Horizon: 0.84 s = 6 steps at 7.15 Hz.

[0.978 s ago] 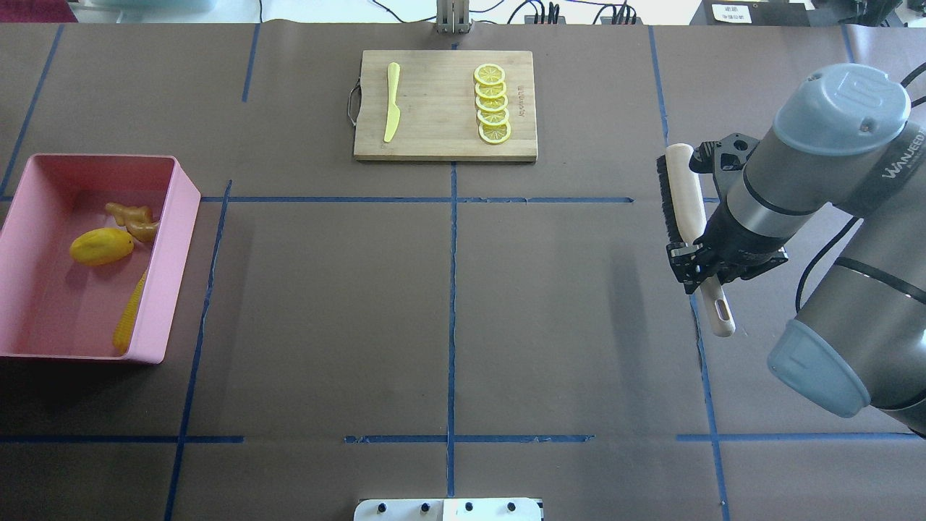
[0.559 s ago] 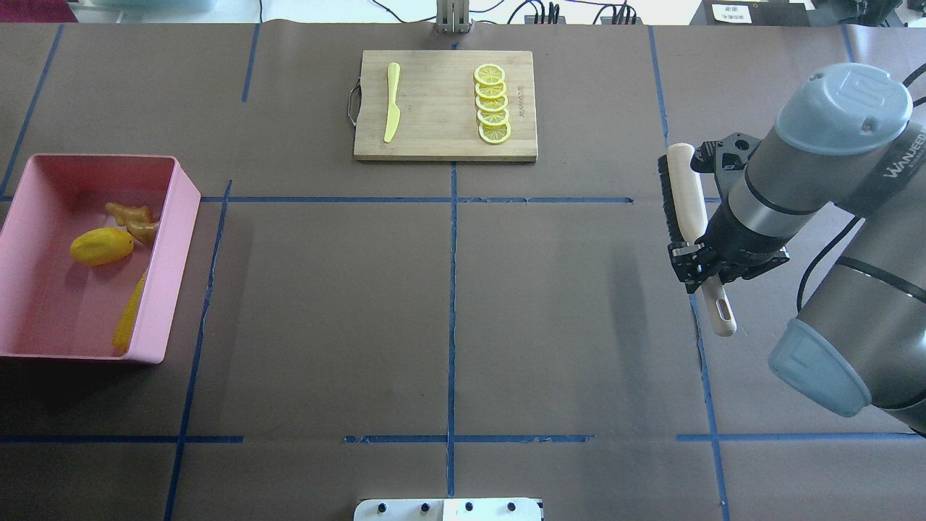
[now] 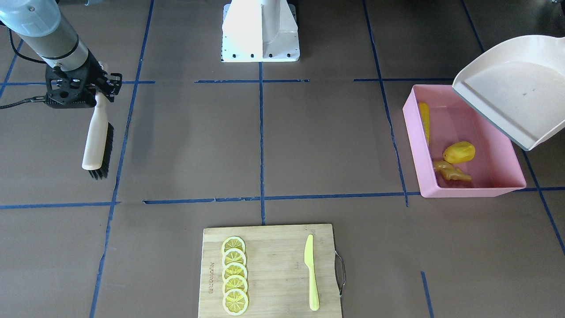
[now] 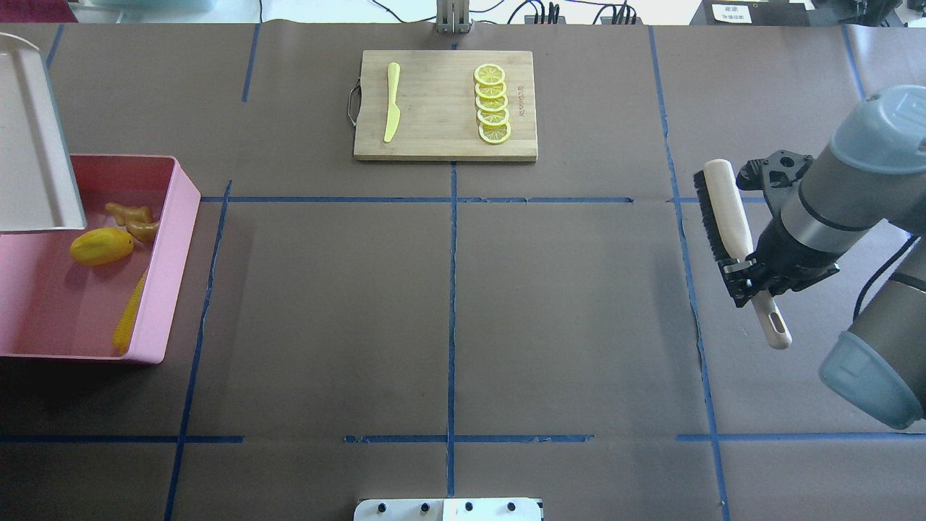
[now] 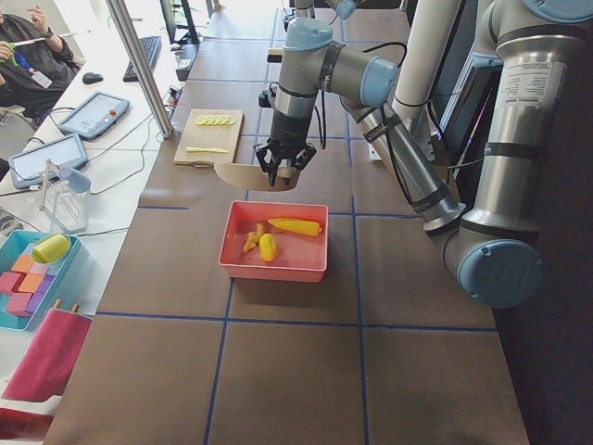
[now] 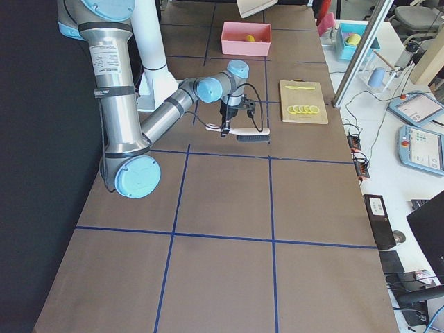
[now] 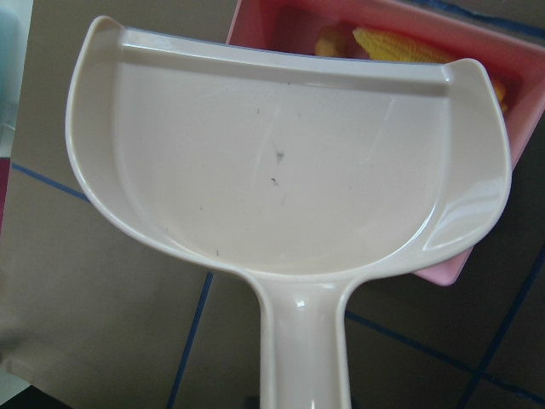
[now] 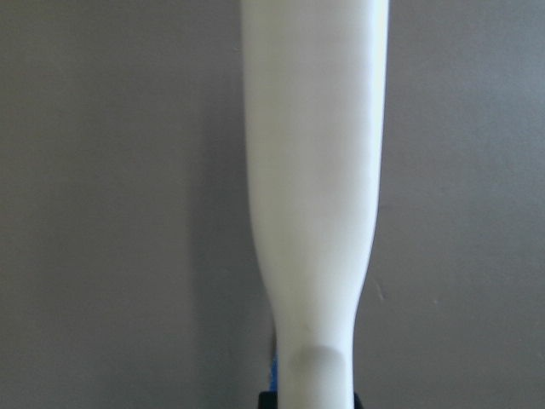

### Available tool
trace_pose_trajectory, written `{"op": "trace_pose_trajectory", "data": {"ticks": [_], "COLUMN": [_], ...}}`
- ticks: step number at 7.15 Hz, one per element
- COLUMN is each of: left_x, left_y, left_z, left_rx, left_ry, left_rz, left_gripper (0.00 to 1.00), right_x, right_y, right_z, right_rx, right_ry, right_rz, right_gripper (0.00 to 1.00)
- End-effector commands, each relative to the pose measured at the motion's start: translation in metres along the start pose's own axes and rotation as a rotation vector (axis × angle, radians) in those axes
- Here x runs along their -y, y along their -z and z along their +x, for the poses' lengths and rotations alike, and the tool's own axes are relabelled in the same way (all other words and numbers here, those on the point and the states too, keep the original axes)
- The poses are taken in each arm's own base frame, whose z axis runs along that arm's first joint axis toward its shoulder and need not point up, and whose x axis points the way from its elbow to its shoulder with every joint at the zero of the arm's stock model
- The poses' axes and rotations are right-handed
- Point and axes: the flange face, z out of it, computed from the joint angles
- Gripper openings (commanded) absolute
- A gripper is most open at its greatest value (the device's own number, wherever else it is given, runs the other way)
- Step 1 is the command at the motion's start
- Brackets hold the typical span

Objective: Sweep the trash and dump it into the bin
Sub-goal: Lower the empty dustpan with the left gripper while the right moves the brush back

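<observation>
The pink bin (image 4: 165, 239) stands at the table's left end. In it lie the corn cob (image 4: 130, 320), the yellow oval fruit (image 4: 101, 246) and the tan ginger root (image 4: 134, 221). They also show in the front view: bin (image 3: 412, 145), corn (image 3: 424, 119), fruit (image 3: 459, 152), ginger (image 3: 451, 172). My left gripper (image 5: 283, 171) holds the beige dustpan (image 4: 29, 145) by its handle (image 7: 302, 358), in the air over the bin's far end; the pan is empty. My right gripper (image 4: 752, 281) is shut on the handle of a white plastic brush (image 4: 725, 213) at the right.
A wooden cutting board (image 4: 441, 137) at the far middle carries a lime-green knife (image 4: 391, 101) and a row of lemon slices (image 4: 493, 103). Blue tape lines cross the brown table cover. The robot base (image 3: 260, 31) stands at the near middle edge.
The dustpan has come into the overhead view at the far left, above the bin's far end. My right arm has moved the brush to the right and a little nearer the robot.
</observation>
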Motion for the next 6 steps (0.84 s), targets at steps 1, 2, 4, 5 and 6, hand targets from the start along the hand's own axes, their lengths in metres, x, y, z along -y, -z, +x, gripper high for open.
{"op": "trace_pose_trajectory", "data": {"ticks": [1, 2, 4, 5, 6], "left_x": [0.066, 0.107, 0.145, 0.155, 0.171], "left_y": [-0.019, -0.042, -0.060, -0.061, -0.062], "left_z": [0.024, 0.043, 0.060, 0.063, 0.074], "left_rx": [-0.095, -0.154, -0.180, -0.182, -0.198], "left_ry": [-0.013, -0.054, -0.063, -0.056, -0.051], "left_rz": [0.047, 0.046, 0.074, 0.087, 0.095], "left_gripper": [0.00, 0.00, 0.00, 0.00, 0.00], "right_x": [-0.015, -0.021, -0.023, -0.018, -0.025], "right_y": [-0.022, -0.033, -0.053, -0.067, -0.085], "right_z": [0.064, 0.084, 0.106, 0.115, 0.137], "right_rx": [-0.025, -0.046, -0.059, -0.056, -0.029], "right_ry": [-0.058, -0.090, -0.136, -0.129, -0.104], "right_rz": [-0.014, -0.041, -0.097, -0.091, -0.061], "right_gripper": [0.00, 0.00, 0.00, 0.00, 0.00]}}
